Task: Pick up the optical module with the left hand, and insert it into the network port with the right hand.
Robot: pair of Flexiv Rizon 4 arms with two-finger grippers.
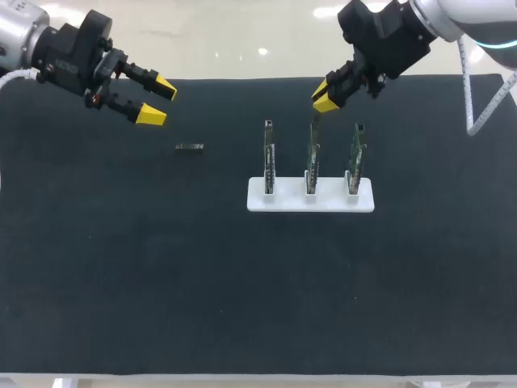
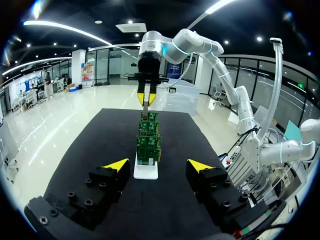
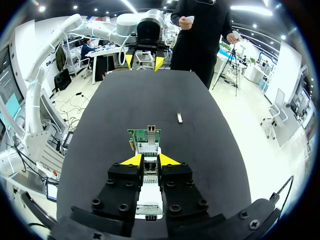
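Head view: small module [image 1: 189, 147] flat on the bench [image 1: 121, 283], near the wide-open left gripper [image 1: 158, 102] — right gripper [image 1: 325, 97] above three upright boards [image 1: 313, 153] in a white base [image 1: 311, 200].
Left wrist: boards in a row ahead, module out of sight.
Right wrist: fingers narrowly apart, gripping something slim — module visible beyond the boards.

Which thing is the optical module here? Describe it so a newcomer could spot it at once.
Start at the black table, then find the white holder with three upright circuit boards. The module is the small dark bar lying flat to its left, toward the left gripper. Unlike the boards, it lies alone, outside the holder.
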